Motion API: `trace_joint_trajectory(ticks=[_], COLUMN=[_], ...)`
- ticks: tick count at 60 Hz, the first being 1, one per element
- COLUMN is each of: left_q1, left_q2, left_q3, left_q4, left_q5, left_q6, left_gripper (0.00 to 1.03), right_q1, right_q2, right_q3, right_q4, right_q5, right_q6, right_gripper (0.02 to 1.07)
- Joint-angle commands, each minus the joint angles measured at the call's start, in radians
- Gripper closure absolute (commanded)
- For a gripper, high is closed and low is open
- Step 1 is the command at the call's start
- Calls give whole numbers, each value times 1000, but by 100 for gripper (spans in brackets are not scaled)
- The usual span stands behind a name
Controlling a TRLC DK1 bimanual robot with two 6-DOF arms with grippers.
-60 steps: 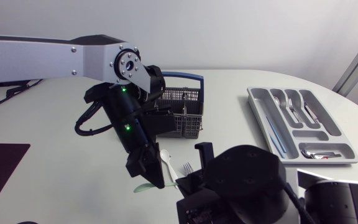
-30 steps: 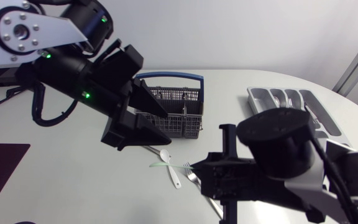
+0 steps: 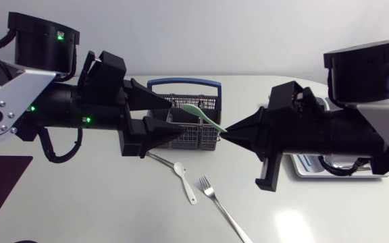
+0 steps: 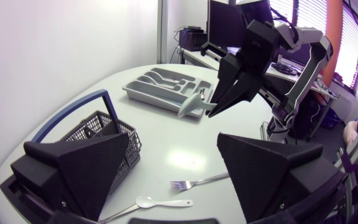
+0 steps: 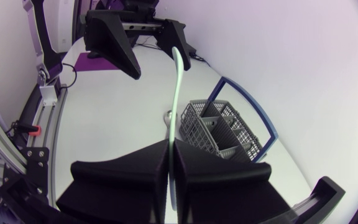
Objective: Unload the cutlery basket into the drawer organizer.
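- The green spoon [image 3: 203, 116] looks like light, stiff plastic and is probably slick. We judge the handle end the best place to pinch it.
- Our right tool [image 3: 227, 132] is pressed together on that handle end. The spoon juts ahead of its tips, above the table [image 3: 80, 202].
- Our left tool [image 3: 177, 118] is spread wide and empty, facing the right tool. The spoon's bowl is close by one finger, and we cannot tell whether they touch.
- The cutlery basket [image 3: 184, 84] stands behind the left tool's fingers, and the drawer organizer [image 4: 157, 102] lies behind the right tool.

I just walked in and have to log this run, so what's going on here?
The right gripper is shut on one end of a green spoon, holding it up near the cutlery basket. The left gripper faces it, open and empty. A white spoon and a fork lie on the table. The organizer holds some cutlery.
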Motion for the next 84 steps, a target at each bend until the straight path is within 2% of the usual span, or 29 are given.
trace_joint_trajectory(ticks=[1,6,11,23,39,49,57,59,69,72,84], left_q1=[-5,-16,-33,-56,-69,-65,-59,-59,-56,-54,-54], left_q2=[8,15,15,33,73,77,79,81,90,93,91], left_q3=[-19,-21,-33,-39,-18,-10,-16,-19,-19,-16,-13], left_q4=[24,60,111,195,255,280,289,294,295,295,298], left_q5=[5,14,17,30,74,106,122,136,186,209,235], left_q6=[-57,-86,-115,-164,-235,-275,-295,-299,-303,-306,-318], left_gripper=[4,4,4,4,10,13,30,38,64,75,84], right_q1=[-22,-39,-64,-64,-64,-79,-85,-88,-88,-88,-85], right_q2=[16,23,42,69,118,134,137,138,151,158,183], right_q3=[25,28,43,43,38,32,28,25,23,26,32], right_q4=[4,27,44,113,211,226,239,251,268,269,288], right_q5=[-50,-108,-208,-317,-407,-435,-443,-447,-453,-458,-479], right_q6=[75,126,180,259,354,361,371,384,396,400,417], right_gripper=[102,102,102,102,102,102,102,102,102,102,102])
